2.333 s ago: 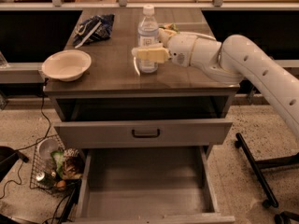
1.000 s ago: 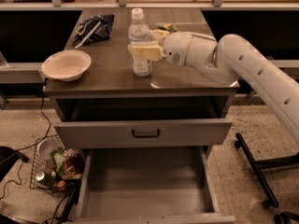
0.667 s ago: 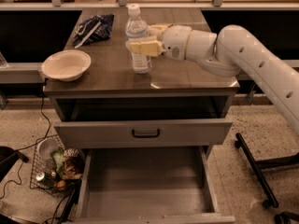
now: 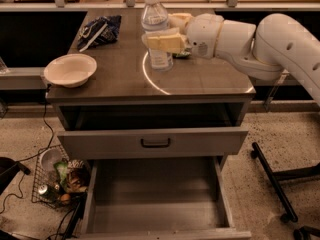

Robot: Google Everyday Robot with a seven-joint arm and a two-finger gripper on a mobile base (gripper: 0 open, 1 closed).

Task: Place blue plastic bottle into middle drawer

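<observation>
Claw [image 4: 161, 31] clamped on blue plastic bottle [image 4: 154, 15], upright above mid table [image 4: 210, 80]. Middle drawer [image 4: 155, 206] pulled out below, partly overhung by shallower handled drawer [image 4: 200, 143]. Bowl [image 4: 70, 70] and snack bag [image 4: 99, 29] well left.

Hand [image 4: 161, 30] gripping blue plastic bottle [image 4: 154, 18], hiding label; middle drawer [image 4: 155, 211] front cropped.

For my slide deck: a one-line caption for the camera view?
Claw grips bottle above the tabletop; middle drawer stands open below.
</observation>
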